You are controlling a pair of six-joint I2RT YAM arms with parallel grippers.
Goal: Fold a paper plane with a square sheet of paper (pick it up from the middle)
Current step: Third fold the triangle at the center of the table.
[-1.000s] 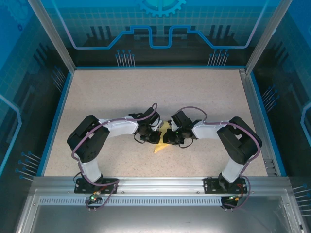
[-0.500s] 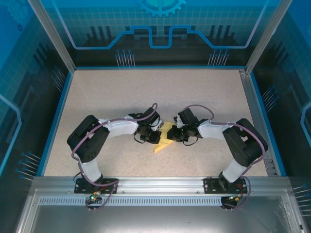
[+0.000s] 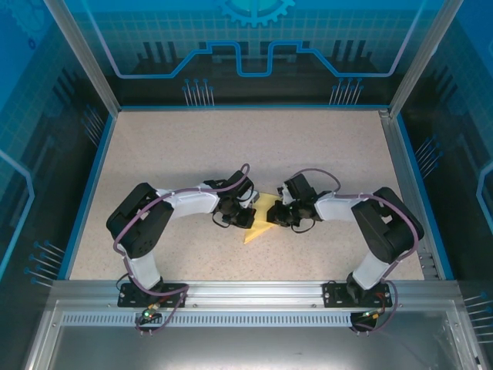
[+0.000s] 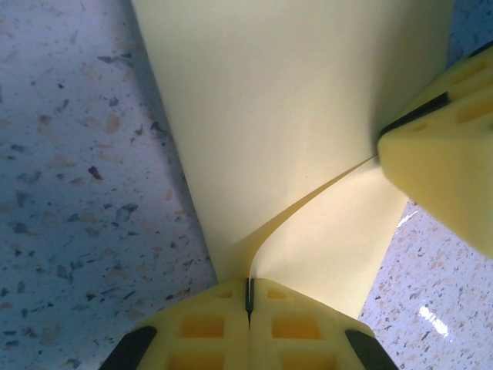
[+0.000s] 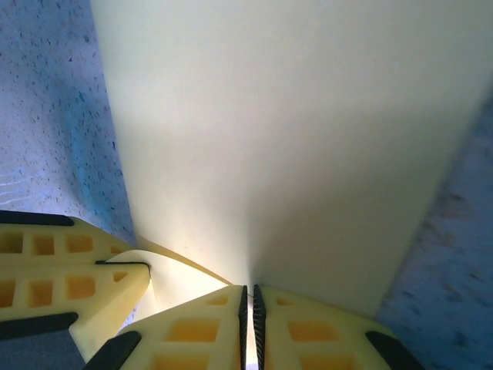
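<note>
A thin, smooth, pale-yellow, creased sheet of paper (image 3: 258, 229) was held at the middle of the speckled table (image 3: 177, 154), its edge clamped by the left gripper (image 4: 249, 284) while the slightly open right gripper (image 5: 248, 289) slid along the fold.

No legible text or markings

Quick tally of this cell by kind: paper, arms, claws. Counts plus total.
pale-yellow paper sheet: 1
arms: 2 (left arm, right arm)
claws: 2 (left claw, right claw), the left shut on the sheet, the right slightly open
total: 5
</note>
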